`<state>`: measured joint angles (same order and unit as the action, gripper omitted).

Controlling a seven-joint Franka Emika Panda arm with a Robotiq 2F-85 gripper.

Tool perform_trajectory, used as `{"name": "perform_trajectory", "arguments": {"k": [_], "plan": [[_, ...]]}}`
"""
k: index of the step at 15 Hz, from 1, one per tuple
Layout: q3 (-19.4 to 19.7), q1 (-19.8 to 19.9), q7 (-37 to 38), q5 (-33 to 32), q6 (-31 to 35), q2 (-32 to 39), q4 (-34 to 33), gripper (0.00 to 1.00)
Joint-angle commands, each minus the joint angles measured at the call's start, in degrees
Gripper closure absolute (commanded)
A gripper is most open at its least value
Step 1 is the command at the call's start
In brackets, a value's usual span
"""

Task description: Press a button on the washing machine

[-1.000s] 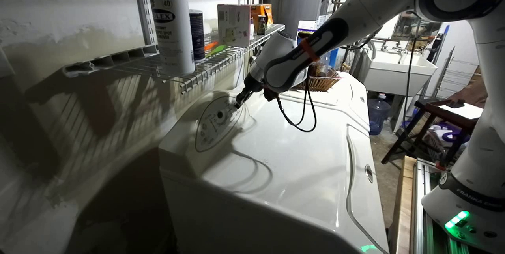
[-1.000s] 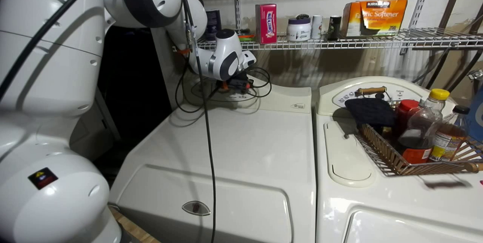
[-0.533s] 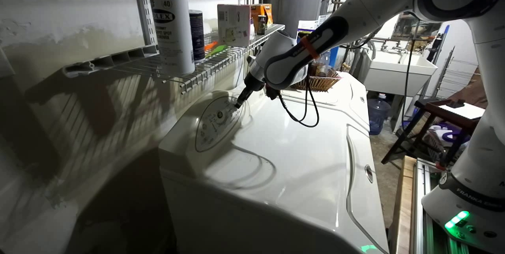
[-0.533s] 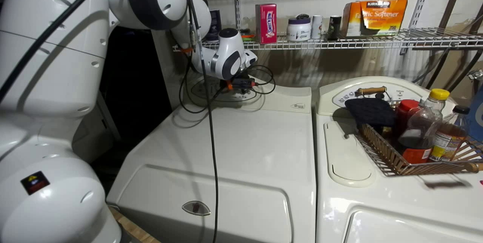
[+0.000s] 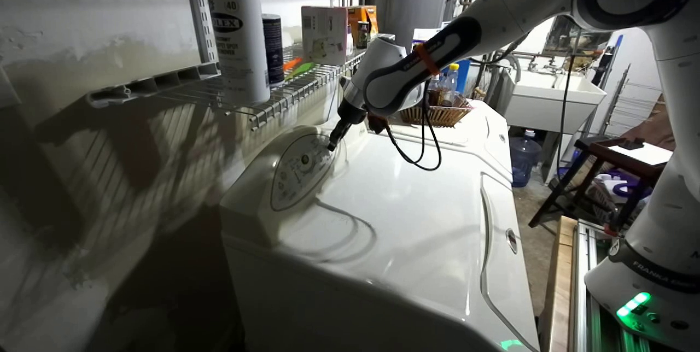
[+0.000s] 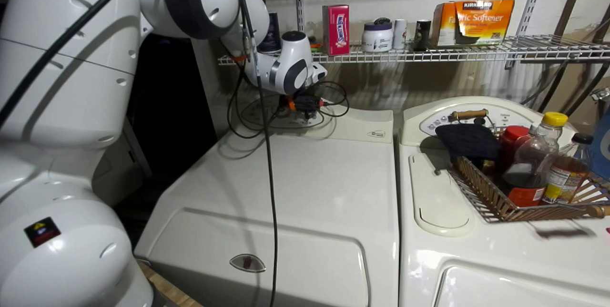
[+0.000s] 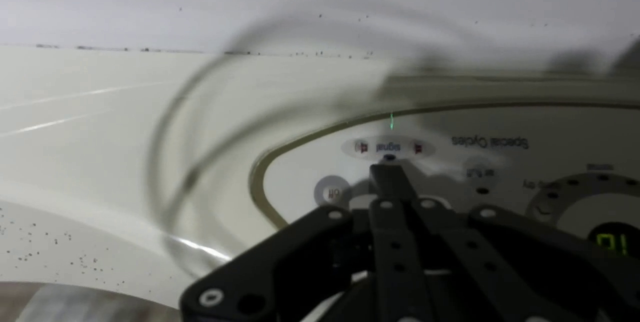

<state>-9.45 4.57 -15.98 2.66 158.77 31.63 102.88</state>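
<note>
The white washing machine (image 5: 404,215) (image 6: 324,178) stands below the arm. Its oval control panel (image 5: 295,182) faces my gripper (image 5: 331,147), which also shows in an exterior view (image 6: 309,115). In the wrist view the panel appears upside down, with an off button (image 7: 332,193), a signal button (image 7: 389,147) and a lit display (image 7: 611,242). My gripper (image 7: 392,177) is shut and empty, its tips over the panel just below the signal marking. A pale round button (image 7: 361,203) is partly hidden behind the fingers. I cannot tell whether the tips touch the panel.
A wire shelf (image 5: 322,73) with a large white bottle (image 5: 240,40) and boxes runs above the panel. A second white machine (image 6: 429,269) stands alongside, bearing a basket (image 6: 495,207) of bottles. A black cable (image 6: 269,188) hangs from the arm.
My wrist has shifted slightly up and to the right in an exterior view, and the gripper tips have moved a little. The panel's dark round display now glows yellowish.
</note>
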Motion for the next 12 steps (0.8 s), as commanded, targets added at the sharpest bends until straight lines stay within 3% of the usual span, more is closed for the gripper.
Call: {"name": "perform_trajectory", "arguments": {"k": [1,4,7,12], "plan": [[5.00,-5.50,9.81,-2.02,-8.41,-5.60,3.28,0.73],[9.47,-10.44,19.21,-6.04,-13.58,-10.79,6.12,0.54],[13.79,-15.08,31.94,-14.04,-21.39,-17.05,8.84,0.34],[10.93,-15.75,43.82,-17.85,-34.47,-27.29,13.22,0.02]]}}
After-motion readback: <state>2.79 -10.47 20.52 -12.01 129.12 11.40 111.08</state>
